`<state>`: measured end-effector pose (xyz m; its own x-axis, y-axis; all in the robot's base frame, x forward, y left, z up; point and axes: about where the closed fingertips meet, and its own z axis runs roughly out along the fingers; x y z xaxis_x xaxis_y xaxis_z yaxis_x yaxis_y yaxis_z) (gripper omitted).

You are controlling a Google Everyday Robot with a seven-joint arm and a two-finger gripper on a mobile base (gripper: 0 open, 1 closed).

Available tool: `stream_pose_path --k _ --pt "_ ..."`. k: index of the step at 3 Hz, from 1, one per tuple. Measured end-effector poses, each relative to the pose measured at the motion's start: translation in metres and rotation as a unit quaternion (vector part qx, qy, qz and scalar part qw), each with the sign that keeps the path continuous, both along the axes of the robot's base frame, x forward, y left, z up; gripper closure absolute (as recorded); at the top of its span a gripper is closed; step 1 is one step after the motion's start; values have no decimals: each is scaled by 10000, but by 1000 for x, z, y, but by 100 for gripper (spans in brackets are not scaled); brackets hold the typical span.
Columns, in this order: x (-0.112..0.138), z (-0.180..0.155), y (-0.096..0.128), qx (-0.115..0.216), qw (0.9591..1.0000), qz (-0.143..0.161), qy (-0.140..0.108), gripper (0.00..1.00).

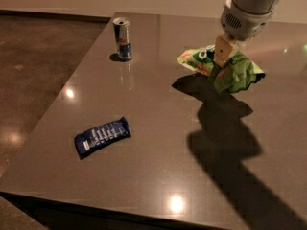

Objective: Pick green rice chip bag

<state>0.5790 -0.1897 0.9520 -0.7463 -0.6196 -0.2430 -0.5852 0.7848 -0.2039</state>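
The green rice chip bag (241, 72) is a crinkled light-green bag at the right of the dark table (153, 176). It hangs off the tabletop and its shadow lies below it on the surface. My gripper (220, 67) comes down from the upper right on the white arm and is shut on the bag's middle. The beige finger (223, 51) covers part of the bag's print.
A slim drink can (123, 38) stands upright at the table's far left. A dark blue wrapper (102, 136) lies flat at the front left. The table's left edge drops to a brown floor (38, 71).
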Motion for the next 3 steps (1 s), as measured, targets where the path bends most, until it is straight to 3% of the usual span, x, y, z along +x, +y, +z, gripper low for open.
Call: stream_pose_path --k 2,3 --pt "2 36 21 -16 9985 472 -281 100" --pt "2 36 21 -16 9985 472 -281 100"
